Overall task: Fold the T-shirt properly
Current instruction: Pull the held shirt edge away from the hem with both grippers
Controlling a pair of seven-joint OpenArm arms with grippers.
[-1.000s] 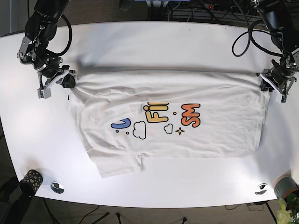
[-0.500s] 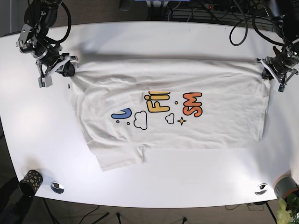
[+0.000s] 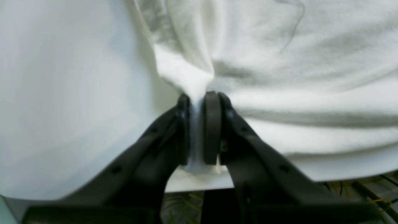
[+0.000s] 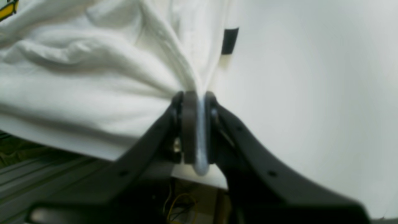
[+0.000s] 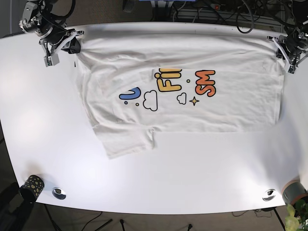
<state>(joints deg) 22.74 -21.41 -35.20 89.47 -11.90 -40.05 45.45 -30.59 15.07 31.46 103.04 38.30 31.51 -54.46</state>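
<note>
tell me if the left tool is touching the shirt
Touching. In the left wrist view the left tool is shut on a pinched fold of the shirt, with white cloth squeezed between its two pads.

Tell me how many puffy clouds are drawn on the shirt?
2. One big cloud sits beside the blue shape; a smaller cloud sits under the yellow letters. A fold along the T-shirt may hide more.

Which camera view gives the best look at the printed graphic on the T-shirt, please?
The base view: much of the graphic lies face up on the T-shirt. The right wrist view catches only a yellow sliver of it at its corner; the left wrist view shows plain white cloth.
</note>
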